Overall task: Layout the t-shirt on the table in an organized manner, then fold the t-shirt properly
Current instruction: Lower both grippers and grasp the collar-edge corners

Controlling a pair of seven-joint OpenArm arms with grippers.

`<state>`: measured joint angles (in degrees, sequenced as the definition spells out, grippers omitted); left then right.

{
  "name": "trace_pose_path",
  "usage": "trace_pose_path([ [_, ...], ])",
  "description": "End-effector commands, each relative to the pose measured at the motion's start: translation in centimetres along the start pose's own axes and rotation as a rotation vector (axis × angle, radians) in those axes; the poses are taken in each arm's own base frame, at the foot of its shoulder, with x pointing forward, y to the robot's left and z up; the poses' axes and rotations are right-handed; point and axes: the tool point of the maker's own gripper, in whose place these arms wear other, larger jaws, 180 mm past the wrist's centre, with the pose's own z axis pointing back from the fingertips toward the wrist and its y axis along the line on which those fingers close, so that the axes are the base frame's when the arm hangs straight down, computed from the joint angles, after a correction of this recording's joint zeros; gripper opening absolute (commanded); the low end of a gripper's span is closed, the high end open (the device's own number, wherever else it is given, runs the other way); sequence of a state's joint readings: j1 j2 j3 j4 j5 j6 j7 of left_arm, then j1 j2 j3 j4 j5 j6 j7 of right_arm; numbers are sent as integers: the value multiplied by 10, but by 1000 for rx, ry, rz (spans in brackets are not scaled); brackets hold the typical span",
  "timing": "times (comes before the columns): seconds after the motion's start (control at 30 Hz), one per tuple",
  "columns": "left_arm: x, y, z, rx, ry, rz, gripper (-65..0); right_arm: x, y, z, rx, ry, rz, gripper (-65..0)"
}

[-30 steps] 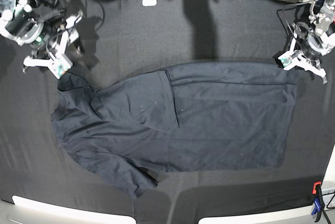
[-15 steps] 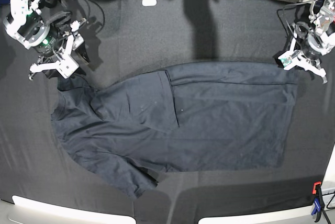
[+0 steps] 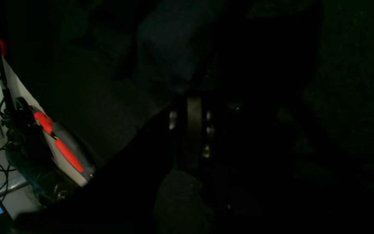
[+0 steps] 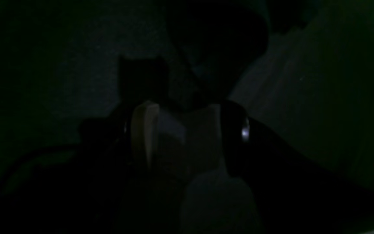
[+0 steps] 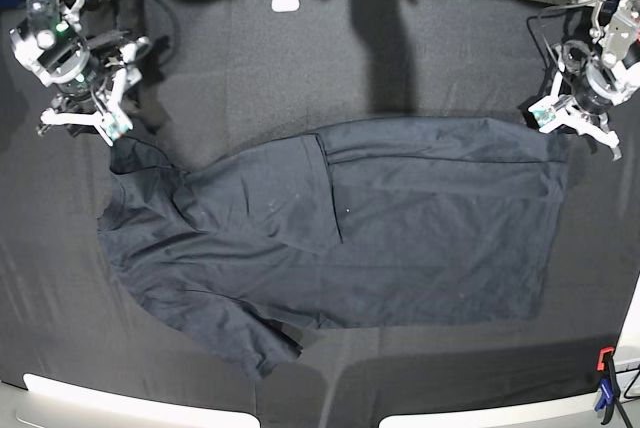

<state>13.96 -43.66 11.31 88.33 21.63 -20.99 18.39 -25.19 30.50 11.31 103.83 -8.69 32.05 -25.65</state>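
Black table (image 5: pixel 420 38) cloth fills the base view. My left gripper (image 5: pixel 572 116), clenched on the shirt, hovers at the t-shirt's (image 5: pixel 400 238) 2 o'clock corner; my right gripper (image 5: pixel 78 120), spread, at 10 o'clock. T-shirt lies centred, partly folded; the 8 o'clock sleeve end needs straightening.

Wrist views: darkness is swallowing nearly everything.
Clamp (image 5: pixel 605 388): the base view's edge is cutting it off.
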Motion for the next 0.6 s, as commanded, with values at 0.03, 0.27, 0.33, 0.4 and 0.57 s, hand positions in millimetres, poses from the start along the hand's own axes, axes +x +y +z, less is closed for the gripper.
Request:
trace_pose_path([
  [0.03,0,8,2,14,-7,-10,-650,11,-11,-3,-37,-42,30,-349],
  [0.27,-3,8,2,14,7,-10,-650,25,-8,-39,-97,-6,99,-349],
  [0.33,-3,8,2,14,7,-10,-650,33,-2,-50,-103,-2,141,-349],
  [0.4,-3,8,2,13,7,-10,-650,36,0,-61,-115,18,173,-349],
  [0.57,-3,8,2,14,7,-10,-650,28,-14,-74,-174,151,204,-349],
])
